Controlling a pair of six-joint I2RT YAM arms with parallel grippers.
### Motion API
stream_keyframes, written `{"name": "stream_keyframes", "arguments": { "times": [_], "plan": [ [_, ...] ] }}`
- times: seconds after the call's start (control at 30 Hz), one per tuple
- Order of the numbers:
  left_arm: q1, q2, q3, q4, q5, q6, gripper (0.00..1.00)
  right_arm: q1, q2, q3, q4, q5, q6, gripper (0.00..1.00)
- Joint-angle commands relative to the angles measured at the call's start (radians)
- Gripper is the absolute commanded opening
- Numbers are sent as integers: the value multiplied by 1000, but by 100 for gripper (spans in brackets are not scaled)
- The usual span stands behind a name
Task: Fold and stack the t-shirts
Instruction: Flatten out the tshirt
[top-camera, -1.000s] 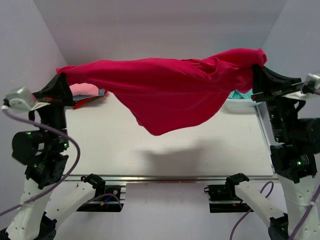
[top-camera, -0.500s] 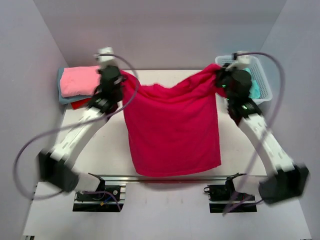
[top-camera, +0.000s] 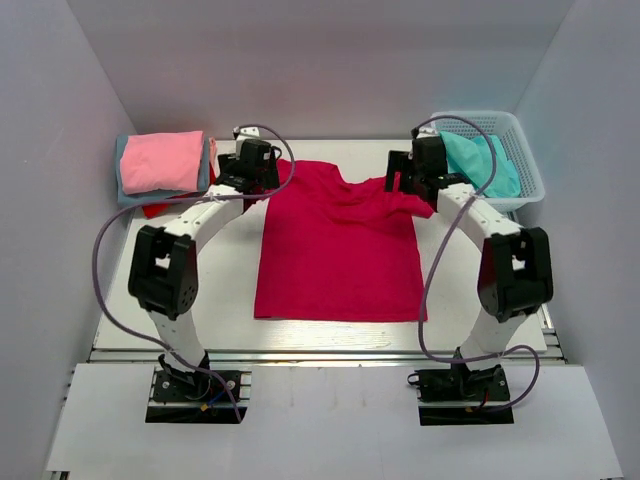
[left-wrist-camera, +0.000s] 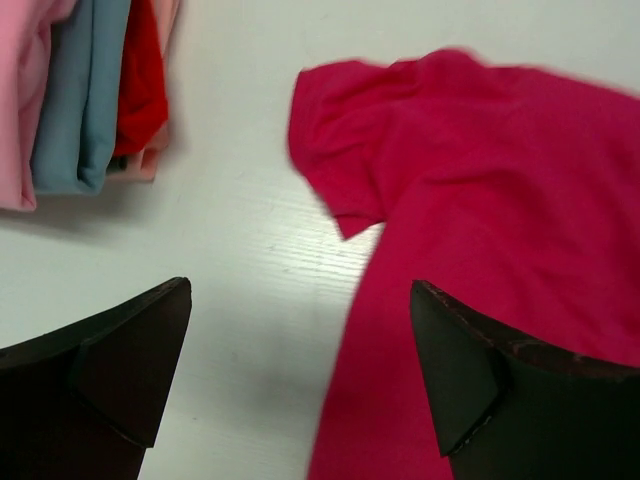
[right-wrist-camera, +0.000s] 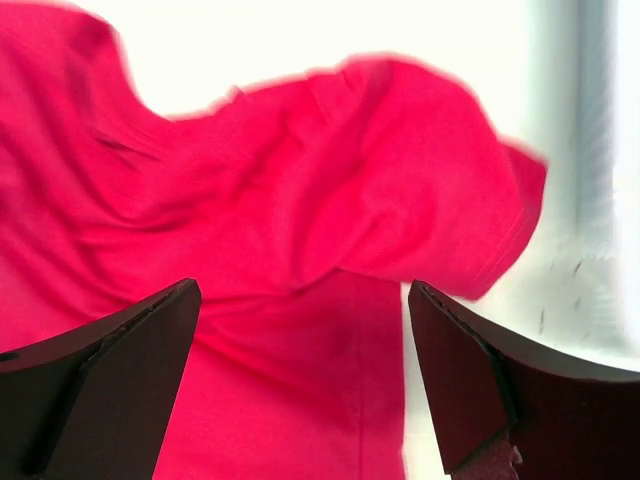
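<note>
Crimson-magenta t-shirt (top-camera: 338, 245) lies spread on the counter (top-camera: 225, 290), mid-width between the two arms, collar toward the far edge, hem close to the near edge.

Left jaws: parted wide, gripping nothing, hovering by the left sleeve (left-wrist-camera: 335, 150). Right jaws: likewise parted and empty, above the right sleeve (right-wrist-camera: 440, 190).

Judgement: spreading looks done; folding not yet begun.

Notes for the fold:
- The left sleeve lies flat and open. The right sleeve is bunched and rolled at its cuff, with creases running toward the collar. Smooth or tug that side first, or the fold will trap a lump.
- Pinch one layer only, at shoulder and sleeve edge, and carry both sides inward evenly so the edges stay parallel.
- Keep the cloth low to the counter; it is limp and will sag and drag.

Materials: thin soft knit, matte, wrinkles readily. The counter is white, smooth, faintly grained.

At the far left corner sits a folded stack: pink t-shirt (top-camera: 160, 160) on top, then a grey-blue t-shirt (left-wrist-camera: 75, 100) and a red t-shirt (left-wrist-camera: 140, 80). At the far right, a white mesh basket (top-camera: 528, 160), rigid plastic, holds a crumpled teal t-shirt (top-camera: 480, 165).
</note>
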Motion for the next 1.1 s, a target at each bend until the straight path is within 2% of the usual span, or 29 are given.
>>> {"name": "stream_keyframes", "arguments": {
  "times": [0.0,0.13,0.23,0.27,0.43,0.57,0.7,0.8,0.93,1.07],
  "plan": [
    [-4,-121,-37,59,120,11,100,-3,-110,-16,58,-48,-19,90],
    [-22,-133,-66,35,197,11,100,-4,-121,-56,58,-100,-10,90],
    [-22,-144,-126,13,321,-11,100,-4,-102,-69,75,-151,-1,90],
    [-31,-153,-171,13,411,-29,100,-3,-81,-73,79,-163,4,90],
    [-31,-173,-331,104,668,-55,100,-1,5,-56,69,-223,39,90],
    [-50,-184,-445,170,734,-86,100,-1,46,-91,98,-256,85,90],
    [-50,-170,-466,179,716,-95,100,-3,77,-147,119,-269,134,90],
    [-50,-120,-436,136,644,-104,100,-4,80,-191,116,-281,160,90],
    [-25,-41,-356,85,572,-123,100,1,57,-285,107,-292,228,90],
    [-16,80,-210,32,459,-123,100,33,-59,-450,72,-286,262,90]
  ]
}}
